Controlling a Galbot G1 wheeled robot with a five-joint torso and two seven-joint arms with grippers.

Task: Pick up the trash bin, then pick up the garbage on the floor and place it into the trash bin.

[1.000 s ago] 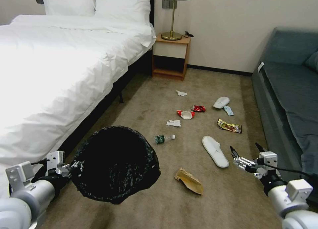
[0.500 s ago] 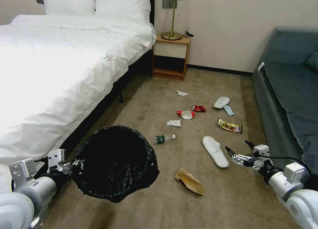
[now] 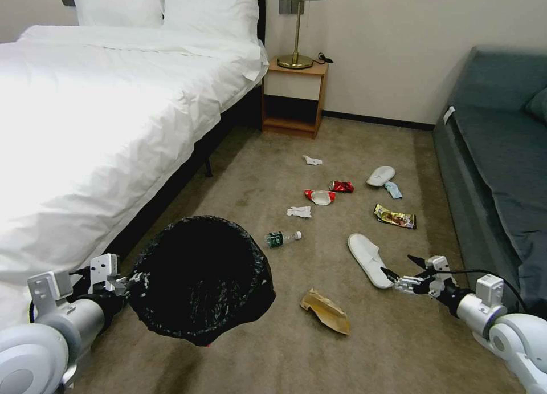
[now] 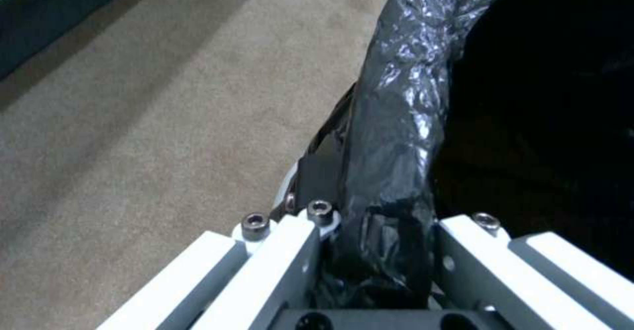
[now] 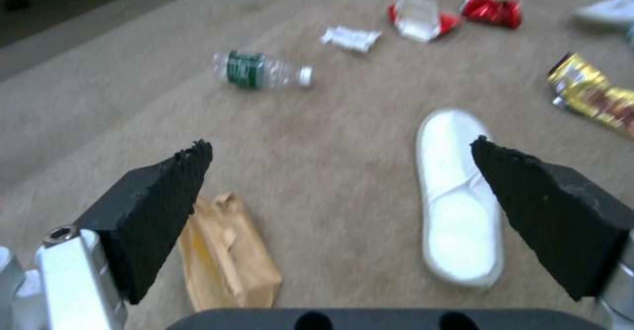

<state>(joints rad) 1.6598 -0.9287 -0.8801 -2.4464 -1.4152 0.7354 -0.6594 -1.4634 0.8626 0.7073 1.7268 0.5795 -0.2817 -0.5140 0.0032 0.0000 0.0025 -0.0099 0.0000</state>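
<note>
I see the bed [image 3: 85,114] on my left and the sofa [image 3: 501,154] on my right, carpet floor [image 3: 273,154] between. The trash bin [image 3: 199,280] hangs off the floor at lower left, black bag liner, mouth tipped toward me; inside looks dark, can't tell any contents. My left claw [image 3: 126,284] is pinching the bin's bagged rim [image 4: 390,137], one finger each side of it. My right claw [image 3: 403,270] sits low at lower right, fingers spread wide, gripping nothing, just beside the near white slipper [image 3: 370,260].

Garbage all on the floor, none visibly in the bin: second slipper [image 3: 380,175] farther back, brown paper scrap [image 3: 325,311] nearest me, gold wrapper [image 3: 395,216], green-labelled bottle [image 3: 281,238] just beside the bin rim, red-white wrapper [image 3: 320,197], crushed red can [image 3: 341,186], white tissue [image 3: 299,212], another tissue [image 3: 311,161] farthest off.
</note>
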